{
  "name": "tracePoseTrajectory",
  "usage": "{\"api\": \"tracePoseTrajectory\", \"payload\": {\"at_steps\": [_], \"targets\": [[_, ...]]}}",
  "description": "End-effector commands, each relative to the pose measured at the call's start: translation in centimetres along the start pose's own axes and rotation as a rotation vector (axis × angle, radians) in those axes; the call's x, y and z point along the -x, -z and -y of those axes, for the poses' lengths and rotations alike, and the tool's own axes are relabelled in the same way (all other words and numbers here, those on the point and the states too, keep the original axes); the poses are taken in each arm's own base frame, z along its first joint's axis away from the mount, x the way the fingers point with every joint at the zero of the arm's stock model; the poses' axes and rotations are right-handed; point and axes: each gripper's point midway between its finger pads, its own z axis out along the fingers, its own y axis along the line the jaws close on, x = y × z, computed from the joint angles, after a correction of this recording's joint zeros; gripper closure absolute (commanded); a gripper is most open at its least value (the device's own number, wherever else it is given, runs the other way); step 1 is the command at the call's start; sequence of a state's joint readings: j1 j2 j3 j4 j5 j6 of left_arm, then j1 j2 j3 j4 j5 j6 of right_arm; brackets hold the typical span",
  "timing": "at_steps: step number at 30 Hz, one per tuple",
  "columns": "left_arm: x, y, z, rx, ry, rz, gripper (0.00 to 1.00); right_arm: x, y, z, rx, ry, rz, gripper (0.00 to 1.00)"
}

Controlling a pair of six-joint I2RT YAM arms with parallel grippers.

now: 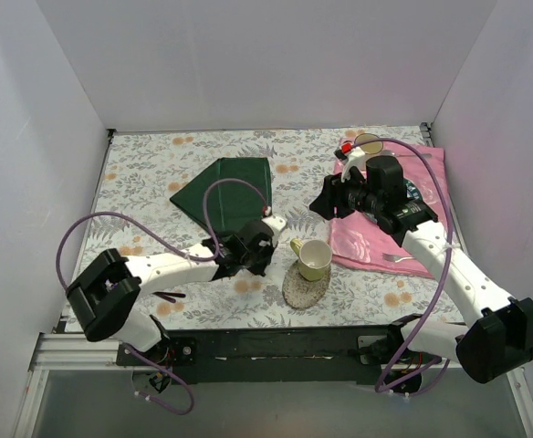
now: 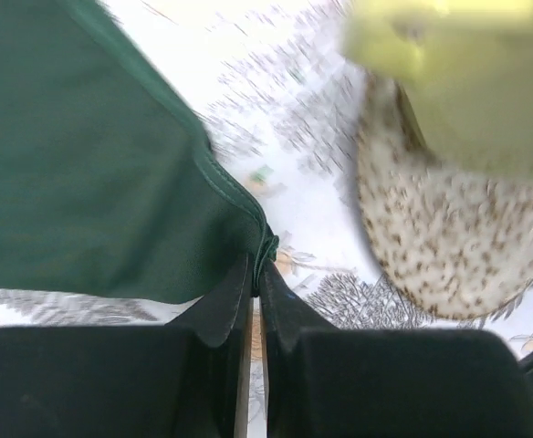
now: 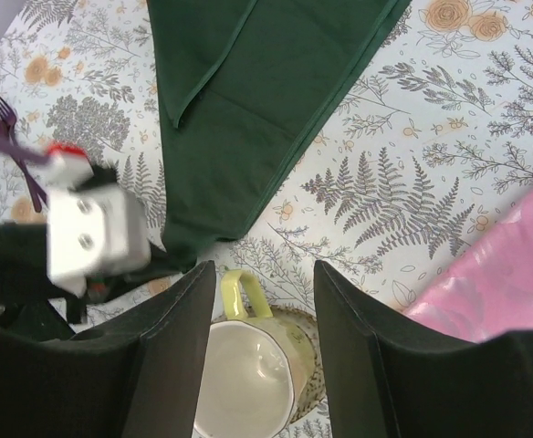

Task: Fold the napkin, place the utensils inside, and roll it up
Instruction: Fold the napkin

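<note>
The dark green napkin (image 1: 225, 192) lies flat on the floral table, partly folded, with one corner pointing toward the arms. My left gripper (image 1: 256, 245) sits at that near corner. In the left wrist view the napkin (image 2: 93, 155) fills the upper left, and the left gripper (image 2: 259, 269) is shut on its corner hem. My right gripper (image 1: 326, 203) hovers to the right of the napkin (image 3: 248, 100). It is open (image 3: 262, 283) and holds nothing. The utensils are in view.
A yellow-green cup (image 1: 314, 258) stands on a speckled saucer (image 1: 298, 290) just right of my left gripper and below the right gripper's fingers (image 3: 349, 319). A pink cloth (image 1: 385, 233) with a silver fork (image 1: 396, 259) lies at the right. A purple fork (image 3: 11, 137) rests near the left arm.
</note>
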State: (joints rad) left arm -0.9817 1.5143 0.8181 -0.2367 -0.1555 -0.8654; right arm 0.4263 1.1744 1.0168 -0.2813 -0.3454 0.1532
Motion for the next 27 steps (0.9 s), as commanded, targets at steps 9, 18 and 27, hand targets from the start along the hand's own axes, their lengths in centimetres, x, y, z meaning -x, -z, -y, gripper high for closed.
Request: {"api": "tracePoseTrajectory", "payload": {"at_steps": [9, 18, 27], "targets": [[9.5, 4.4, -12.6, -0.048, 0.616, 0.241, 1.0, 1.6, -1.8, -0.8, 0.089, 0.002, 0.012, 0.44], [9.5, 5.0, -22.2, -0.111, 0.989, 0.314, 1.0, 1.8, -2.9, -1.1, 0.127, -0.021, 0.002, 0.44], [8.7, 5.1, -28.4, -0.071, 1.124, 0.374, 1.0, 0.8, -3.5, -1.1, 0.146, -0.054, -0.023, 0.44]]}}
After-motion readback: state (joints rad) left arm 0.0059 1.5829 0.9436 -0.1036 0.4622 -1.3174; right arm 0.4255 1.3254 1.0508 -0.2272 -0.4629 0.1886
